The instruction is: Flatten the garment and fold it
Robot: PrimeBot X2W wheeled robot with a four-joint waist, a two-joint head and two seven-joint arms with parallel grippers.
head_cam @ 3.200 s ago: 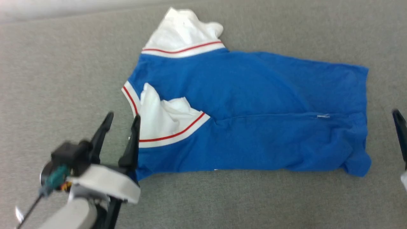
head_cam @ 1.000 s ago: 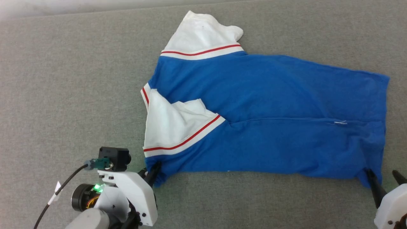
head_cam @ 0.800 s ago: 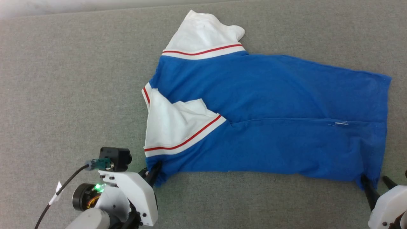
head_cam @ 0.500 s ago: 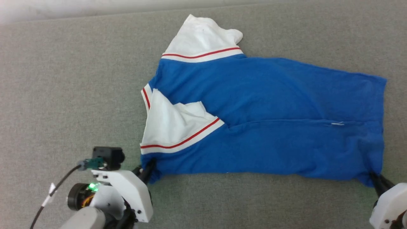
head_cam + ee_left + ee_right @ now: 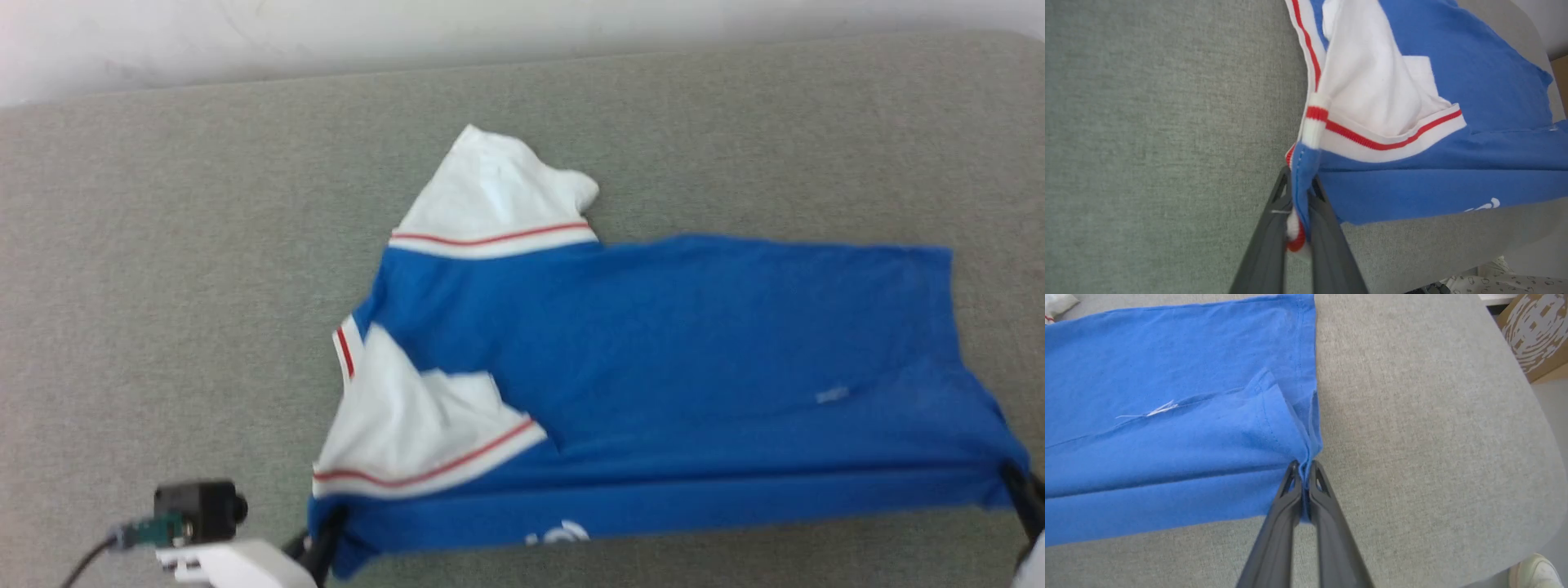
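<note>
The blue garment (image 5: 669,359) with white, red-striped sleeves lies across the grey cushioned surface (image 5: 163,245), its near edge raised and pulled taut between both arms. My left gripper (image 5: 331,523) is shut on the near left corner by the folded sleeve (image 5: 408,425); the left wrist view shows its fingers (image 5: 1274,228) clamping blue and red-white fabric (image 5: 1372,102) at the left gripper (image 5: 1298,188). My right gripper (image 5: 1016,482) is shut on the near right hem corner; the right wrist view has the right gripper (image 5: 1303,467) pinching the blue hem (image 5: 1167,416).
The grey surface's far edge meets a pale wall (image 5: 408,33). Its rounded right end (image 5: 1515,416) drops off beside a cardboard box (image 5: 1539,330). A shoe (image 5: 1535,571) shows on the floor below that end.
Both grippers closed on the garment's near corners and lifted them, raising the near edge so a white print shows beneath. The head camera also shifted, moving the whole scene down.
</note>
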